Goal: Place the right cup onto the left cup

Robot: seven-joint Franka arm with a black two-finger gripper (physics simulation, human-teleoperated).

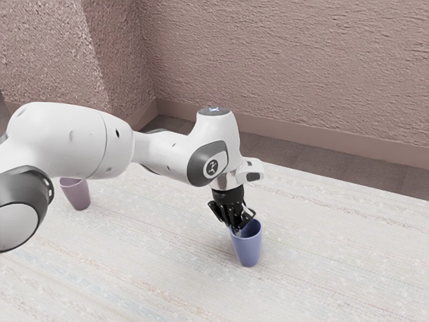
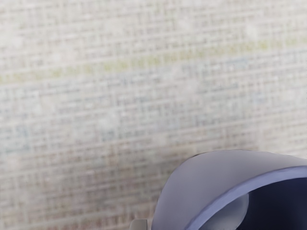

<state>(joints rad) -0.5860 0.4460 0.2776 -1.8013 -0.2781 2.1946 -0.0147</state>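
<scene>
Exterior view: the blue cup (image 1: 248, 249) stands upright on the table (image 1: 161, 268), the gripper (image 1: 236, 229) at its rim; whether the fingers spread or pinch cannot be told; likely light, stiff and slippery, it wants a square hold on one wall.

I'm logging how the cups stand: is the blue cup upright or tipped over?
Upright: in the exterior view, the blue cup has its open rim on top and its narrower base below.
</scene>
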